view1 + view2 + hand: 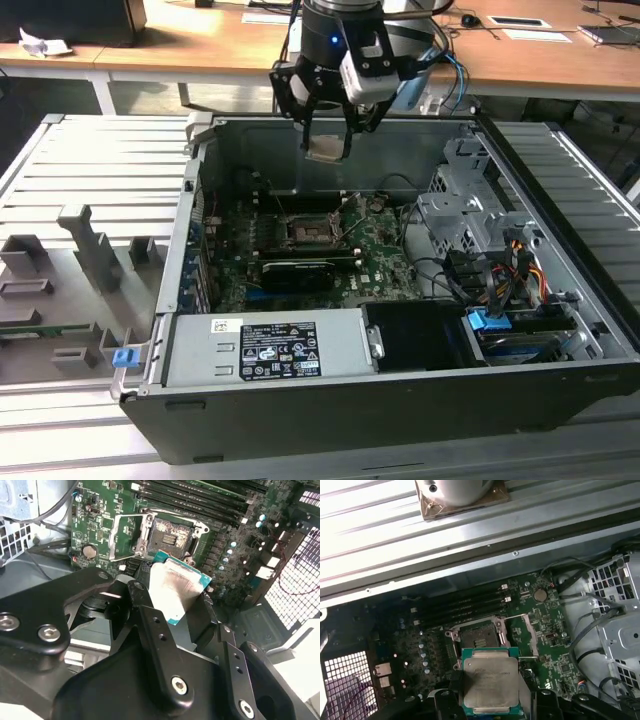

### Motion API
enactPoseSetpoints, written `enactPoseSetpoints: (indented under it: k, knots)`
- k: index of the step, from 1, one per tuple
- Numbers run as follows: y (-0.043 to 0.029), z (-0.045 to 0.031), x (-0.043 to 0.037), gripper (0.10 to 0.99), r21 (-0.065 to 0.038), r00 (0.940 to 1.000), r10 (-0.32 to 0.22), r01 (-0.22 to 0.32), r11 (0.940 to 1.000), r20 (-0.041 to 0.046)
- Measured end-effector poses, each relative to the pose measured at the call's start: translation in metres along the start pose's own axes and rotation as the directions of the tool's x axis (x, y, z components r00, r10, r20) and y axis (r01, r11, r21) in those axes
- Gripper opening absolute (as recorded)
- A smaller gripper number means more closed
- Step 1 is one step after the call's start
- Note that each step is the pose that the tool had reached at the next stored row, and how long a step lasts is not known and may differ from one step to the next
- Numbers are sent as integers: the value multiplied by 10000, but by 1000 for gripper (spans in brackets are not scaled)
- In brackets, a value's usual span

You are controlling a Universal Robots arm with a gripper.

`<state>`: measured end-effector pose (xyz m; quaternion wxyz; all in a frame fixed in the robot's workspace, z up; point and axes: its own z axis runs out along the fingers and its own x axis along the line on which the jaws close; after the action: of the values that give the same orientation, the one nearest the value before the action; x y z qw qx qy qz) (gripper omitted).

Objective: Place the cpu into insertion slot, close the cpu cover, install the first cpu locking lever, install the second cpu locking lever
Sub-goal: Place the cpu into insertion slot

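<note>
The pincer (328, 140) grips the cpu (490, 682) by two opposite edges, high at the case (400, 395) rim. The slot (479, 636) lies well below on the board (555, 655), bare, nearly in line with the chip. Just beside the slot, its cover (524, 632) is swung open.

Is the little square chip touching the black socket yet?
Apart. The exterior view shows the cpu, pinched in the gripper, hanging high above the insertion slot, a clear gap between them.
</note>
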<state>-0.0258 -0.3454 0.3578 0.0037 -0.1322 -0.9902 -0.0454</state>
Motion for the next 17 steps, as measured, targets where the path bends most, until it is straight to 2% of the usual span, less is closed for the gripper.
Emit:
enactPoseSetpoints:
  k: [2,5,8,10,12,14,15,16,17]
  knots:
    - [0,5,0,529,-9,9994,353,-353,9994,32]
    - [-1,21,-1,529,-30,9931,1170,-1169,9931,104]
    - [-5,56,-1,529,-33,9917,1281,-1280,9918,113]
    - [-10,110,-3,529,-35,9912,1321,-1321,9912,118]
    - [-12,138,-2,529,-46,9857,1679,-1678,9858,148]
    - [-16,185,-4,529,-79,9675,2520,-2519,9677,219]
    - [-18,200,-4,529,-90,9604,2776,-2774,9607,241]
    - [-20,225,-5,529,-112,9465,3216,-3215,9469,277]
    - [-21,240,-5,529,-125,9356,3518,-3516,9361,302]
